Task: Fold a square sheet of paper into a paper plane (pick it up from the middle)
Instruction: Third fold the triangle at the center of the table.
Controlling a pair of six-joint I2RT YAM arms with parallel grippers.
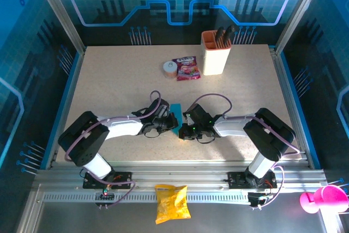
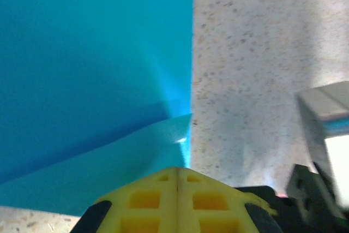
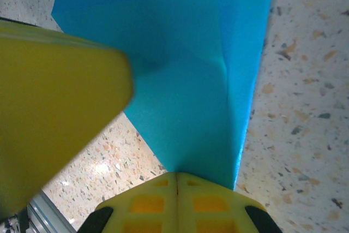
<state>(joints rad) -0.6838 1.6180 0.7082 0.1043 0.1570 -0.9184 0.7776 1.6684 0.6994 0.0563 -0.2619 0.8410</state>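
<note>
Colour rundown: the sheet of paper [image 1: 175, 114] is plain bright cyan-blue, no print. The tabletop [image 1: 120, 80] is beige with brown speckles. Left tool [image 2: 177, 174] and right tool [image 3: 177, 178] are yellow, black at the edges. Snack packet [image 1: 186, 68] is pink-red, holder cup [image 1: 215, 61] is beige with an orange inside, and the snack bag [image 1: 172, 203] is yellow.

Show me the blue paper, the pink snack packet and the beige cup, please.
blue paper [image 1: 175, 117], overhead view, middle of the visible strip.
pink snack packet [image 1: 186, 68], overhead view, centre of its printed front.
beige cup [image 1: 214, 59], overhead view, its front wall.
</note>
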